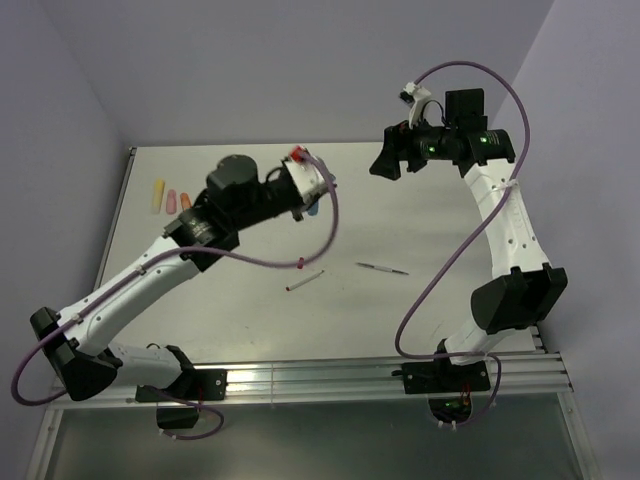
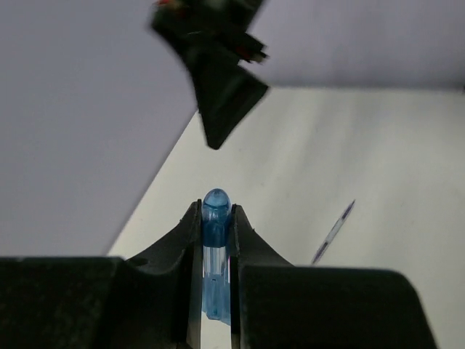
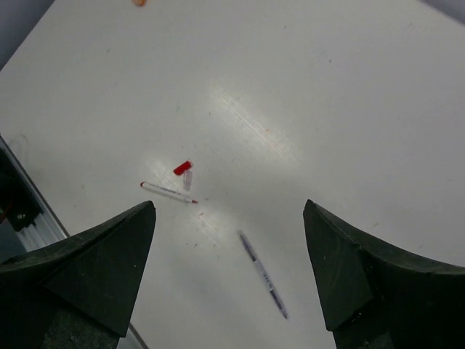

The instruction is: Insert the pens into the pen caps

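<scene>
My left gripper is shut on a translucent blue pen, whose rounded darker-blue end pokes out past the fingertips. It is held above the table's far middle, with the blue pen just showing under the wrist. My right gripper hangs open and empty high over the table, a short way to the right of the left one; one of its fingers shows there. Below it lie a red pen cap, a thin white pen and a thin grey pen.
A yellow pen, a pink one and an orange one lie side by side at the table's far left. Grey walls close in the table at the back and on both sides. A metal rail runs along the near edge.
</scene>
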You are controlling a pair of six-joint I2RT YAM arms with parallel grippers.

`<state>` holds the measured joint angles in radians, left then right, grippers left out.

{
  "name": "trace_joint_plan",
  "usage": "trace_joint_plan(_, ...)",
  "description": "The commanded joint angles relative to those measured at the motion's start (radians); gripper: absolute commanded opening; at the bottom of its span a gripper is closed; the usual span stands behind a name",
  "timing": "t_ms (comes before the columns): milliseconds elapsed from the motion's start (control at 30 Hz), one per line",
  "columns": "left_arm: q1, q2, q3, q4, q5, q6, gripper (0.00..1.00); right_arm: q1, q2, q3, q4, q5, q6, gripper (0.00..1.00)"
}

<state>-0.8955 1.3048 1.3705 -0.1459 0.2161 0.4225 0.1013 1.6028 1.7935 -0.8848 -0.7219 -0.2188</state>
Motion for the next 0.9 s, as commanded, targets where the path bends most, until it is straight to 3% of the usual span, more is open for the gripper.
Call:
trace_joint_plan(0, 0.116, -0.024, 0.081, -0.004, 0.1, -0.414, 0.0, 0.003, -0.046, 0.095, 0.081, -0.008, -0.043, 0.9)
trace_joint_plan(67, 0.147, -0.067, 0.053, 0.057, 0.104, -0.479, 0.0, 0.001, -0.056, 0.098, 0.127, -0.104, -0.037, 1.0)
trace_joint_plan(100, 0.177, -0.085, 0.03, 0.093, 0.132, -0.505, 0.0, 0.001, -0.06, 0.068, 0.162, -0.134, -0.015, 1.0)
trace_joint_plan(200, 0.243, -0.142, -0.024, 0.201, 0.143, -0.652, 0.0, 0.001, -0.089, -0.072, 0.413, -0.298, 0.143, 1.0)
trace_joint_plan(233, 0.262, -0.148, -0.024, 0.213, 0.158, -0.694, 0.0, 0.003, -0.089, -0.103, 0.487, -0.325, 0.297, 1.0)
trace_joint_plan(300, 0.337, -0.16, -0.014, 0.236, 0.227, -0.81, 0.0, 0.005, -0.09, -0.187, 0.714, -0.477, 0.427, 1.0)
trace_joint_plan(333, 0.36, -0.165, -0.01, 0.238, 0.245, -0.835, 0.0, 0.005, -0.099, -0.219, 0.904, -0.514, 0.575, 1.0)
trace_joint_plan(433, 0.405, -0.157, 0.042, 0.189, 0.249, -0.899, 0.0, 0.038, -0.208, -0.441, 1.348, -0.476, 0.842, 0.99)
trace_joint_plan(467, 0.423, -0.144, 0.071, 0.18, 0.311, -0.912, 0.0, 0.055, -0.242, -0.526, 1.388, -0.452, 0.843, 0.99)
trace_joint_plan(567, 0.449, -0.134, 0.076, 0.224, 0.408, -0.967, 0.0, 0.144, -0.288, -0.549, 1.388, -0.447, 0.785, 0.99)
trace_joint_plan(700, 0.492, -0.133, 0.013, 0.412, 0.552, -1.137, 0.0, 0.227, -0.29, -0.557, 1.39, -0.453, 0.791, 0.98)
trace_joint_plan(867, 0.559, -0.131, -0.059, 0.54, 0.574, -1.297, 0.0, 0.252, -0.316, -0.586, 1.394, -0.435, 0.782, 0.98)
